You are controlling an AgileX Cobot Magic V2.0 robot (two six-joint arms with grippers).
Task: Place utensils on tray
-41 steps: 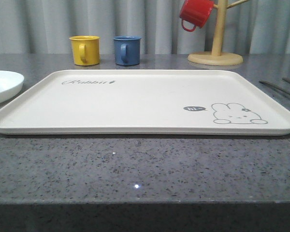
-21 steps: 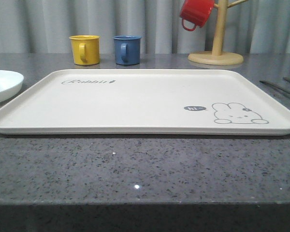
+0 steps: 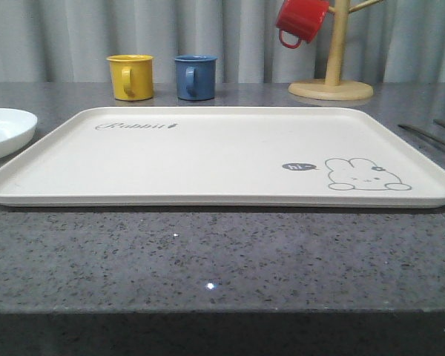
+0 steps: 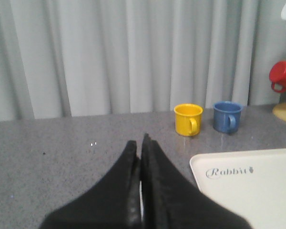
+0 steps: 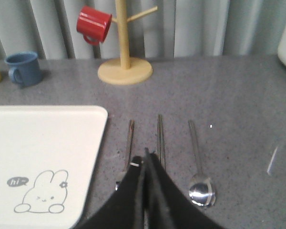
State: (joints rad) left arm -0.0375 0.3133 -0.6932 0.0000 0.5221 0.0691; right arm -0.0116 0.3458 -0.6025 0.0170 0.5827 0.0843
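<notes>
**Utensils on the counter beside the tray**

Utensils lie in a row on the grey speckled counter, just off the tray's right edge, none on it. Fork nearest the rim, its head partly hidden behind the gripper; chopsticks in the middle; spoon farthest out, bowl toward the camera. All three roughly parallel, with gaps between.

Right gripper hovers above the counter over the near ends of the fork and chopsticks, fingers pressed together, nothing between them. Left gripper raised over bare counter beside the tray's left corner, near the "Rabbit" script; fingers likewise clenched and empty.

Tray surface bare across its whole face in the front view. White plate just beside its left edge. Yellow mug and blue mug behind the far rim; wooden mug tree with red mug at back right. Open counter beyond the spoon.
</notes>
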